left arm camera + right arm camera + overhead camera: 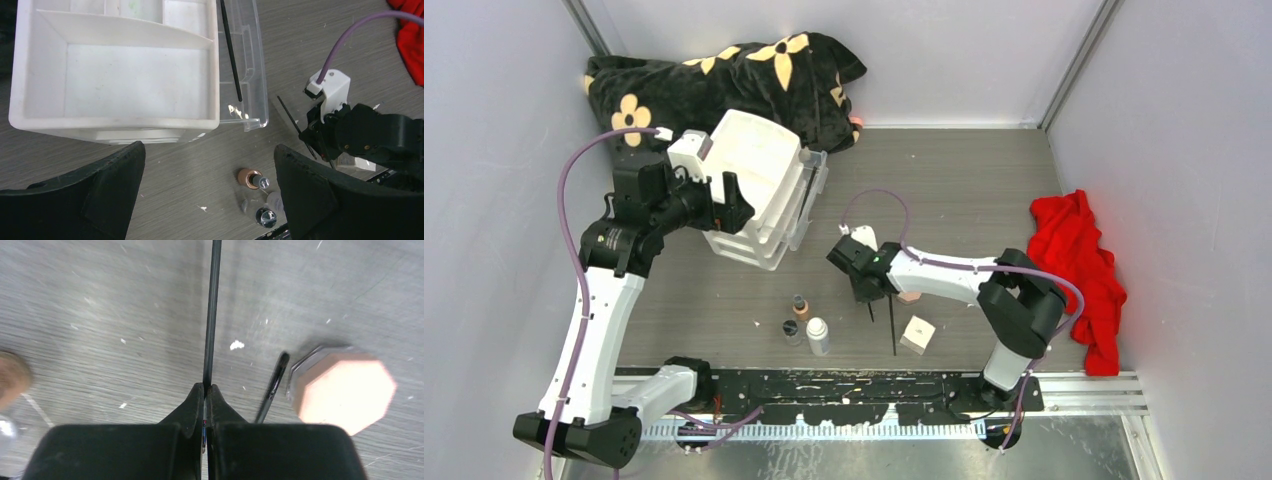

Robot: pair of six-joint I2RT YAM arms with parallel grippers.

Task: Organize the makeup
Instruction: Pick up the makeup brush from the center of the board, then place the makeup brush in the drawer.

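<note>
The left claw (207,160) gapes wide, its fingers (95,195) framing the desk (190,170) at seven and five o'clock. A white box (115,75) fills ten to twelve o'clock. Its clear drawer (250,75) juts out at one o'clock, with a thin black stick (231,55) lying in it. At three o'clock the right claw (316,137) has a second black stick (289,112) at its tip. At five o'clock a tan bottle (248,177), a white bottle (276,200) and a clear jar (265,217) sit close together. A red cloth (412,45) shows at two o'clock.
</note>
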